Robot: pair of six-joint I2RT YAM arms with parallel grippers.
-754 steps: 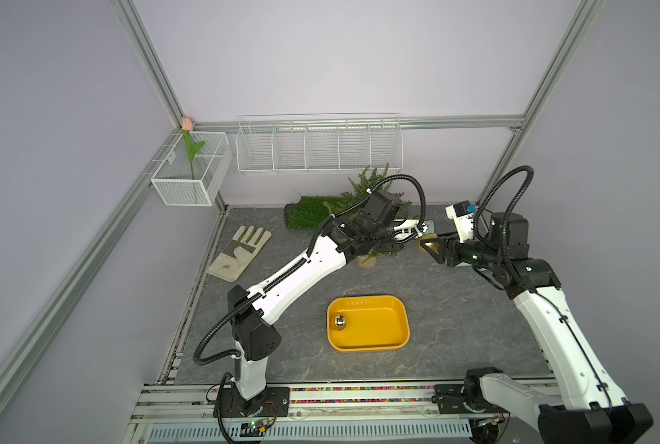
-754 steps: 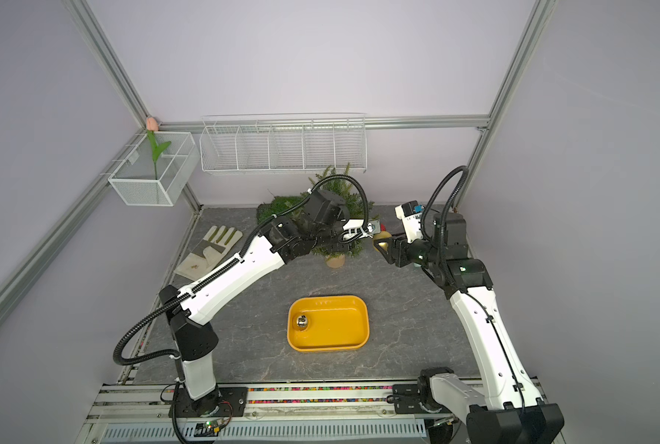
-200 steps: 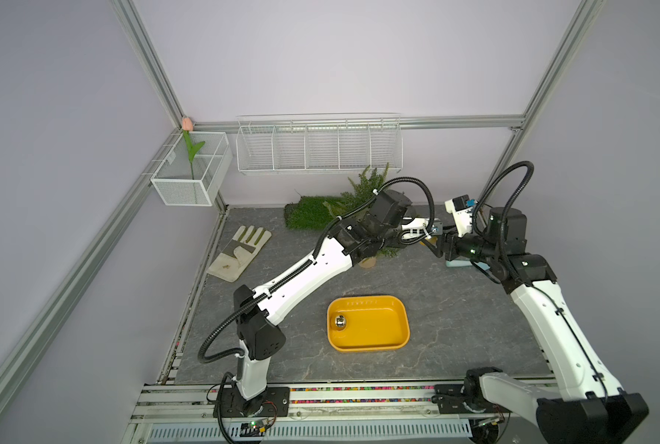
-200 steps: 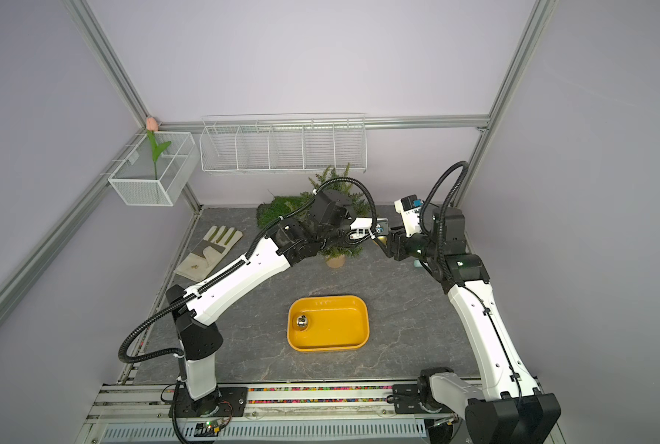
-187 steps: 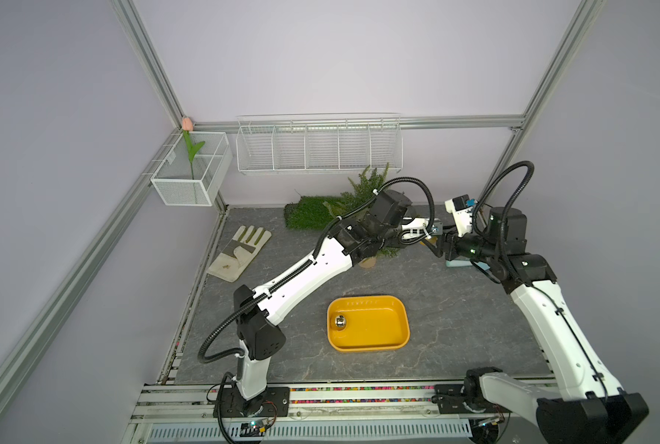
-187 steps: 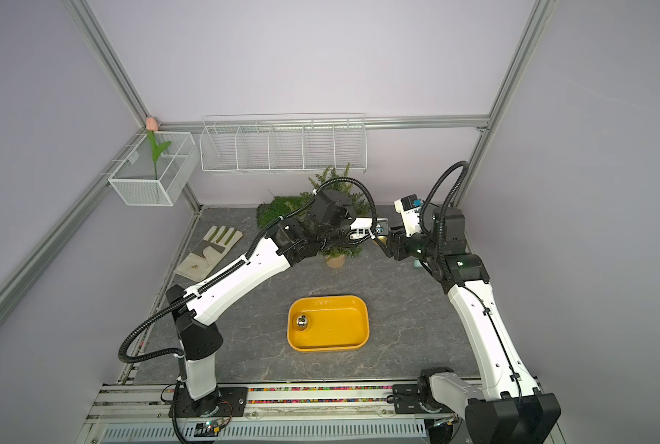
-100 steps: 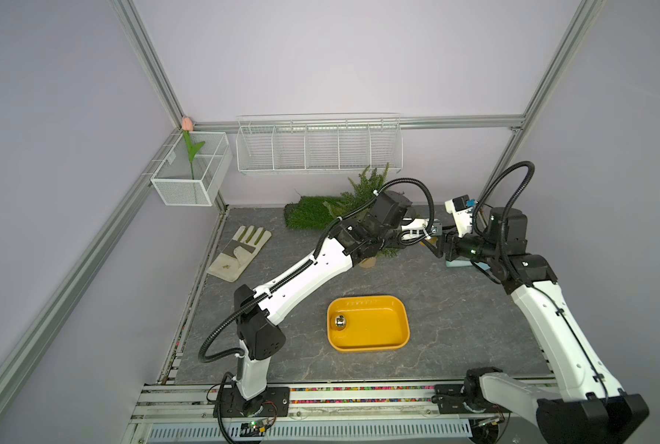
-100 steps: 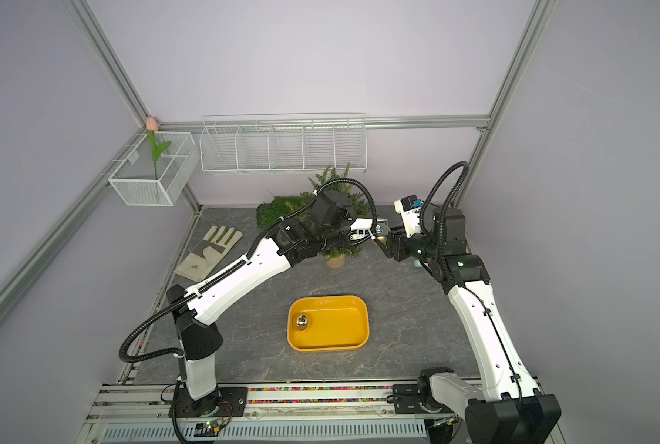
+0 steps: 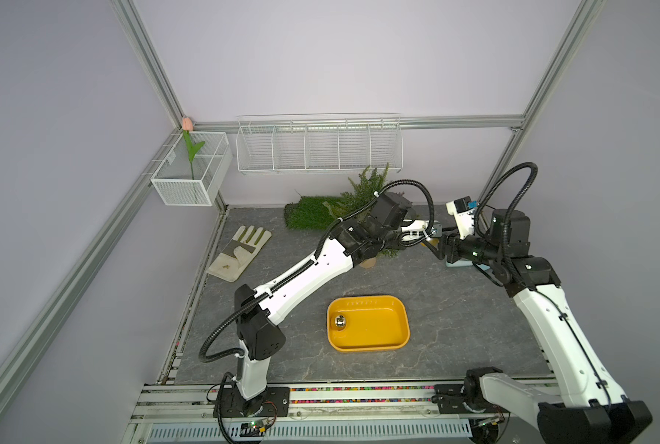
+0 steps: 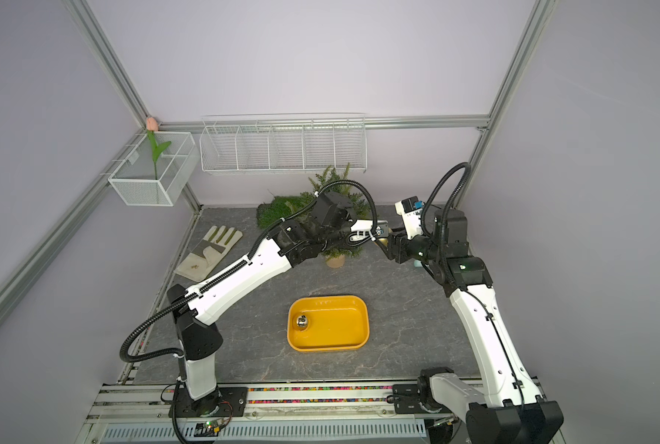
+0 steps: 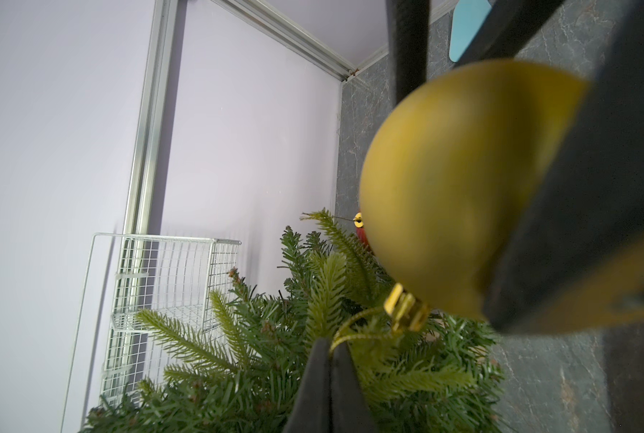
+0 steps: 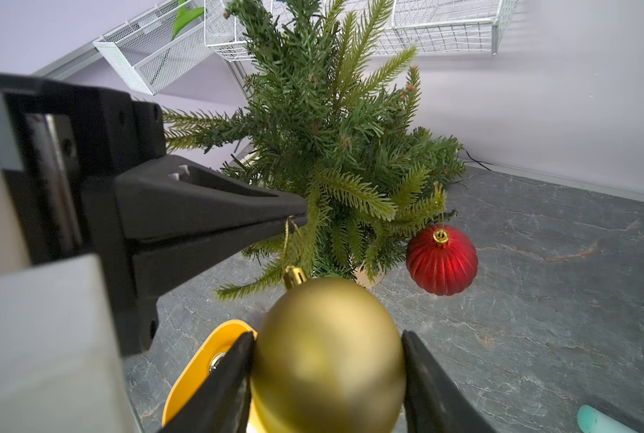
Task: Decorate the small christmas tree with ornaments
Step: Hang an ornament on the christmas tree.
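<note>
Tree [image 12: 313,112] stands just beside the gold bauble [image 12: 324,360], clamped in the right gripper [image 12: 328,337]; the left gripper [image 12: 296,220] pinches its loop [image 12: 286,240]. The red bauble [image 12: 441,260] hangs; the shiny bauble [image 9: 339,322] lies in the tray [image 9: 382,346]. Next, likely: slip loop over a branch tip [image 12: 386,213].

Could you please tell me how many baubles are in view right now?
3: a gold bauble in the right gripper, a red bauble hanging on the tree, a shiny bauble in the yellow tray. Others may hide among branches.
</note>
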